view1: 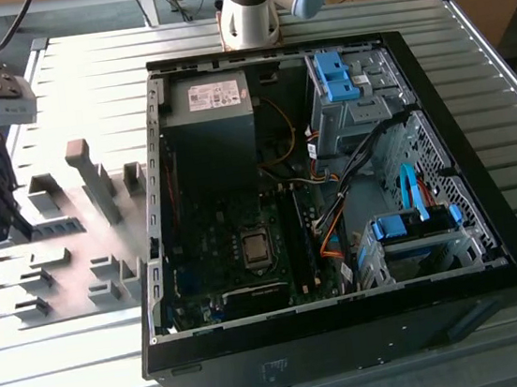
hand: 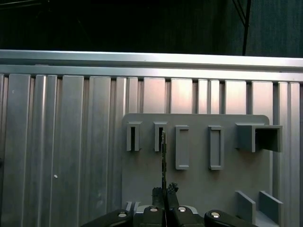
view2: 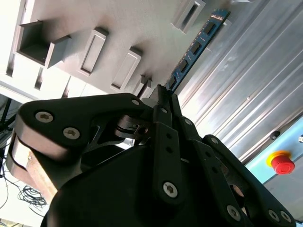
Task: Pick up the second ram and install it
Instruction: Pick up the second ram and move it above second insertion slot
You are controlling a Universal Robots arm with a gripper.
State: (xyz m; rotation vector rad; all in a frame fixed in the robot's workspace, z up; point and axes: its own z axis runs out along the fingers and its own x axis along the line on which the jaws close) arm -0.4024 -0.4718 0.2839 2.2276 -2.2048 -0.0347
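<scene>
The slim blue circuit-board ram stick with black chips (view2: 194,47) is clamped near its middle between the black fingers (view2: 166,118) of the gripper (view2: 160,91). It juts out edge-on over the grey slotted holder plate (hand: 199,189). That plate lies on the ribbed metal tabletop (view1: 64,66), to the exterior view's left of the open black computer case (view1: 516,252).

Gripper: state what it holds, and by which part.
The gripper is shut on the ram, pinching it near its middle, and the stick juts out on both sides.
</scene>
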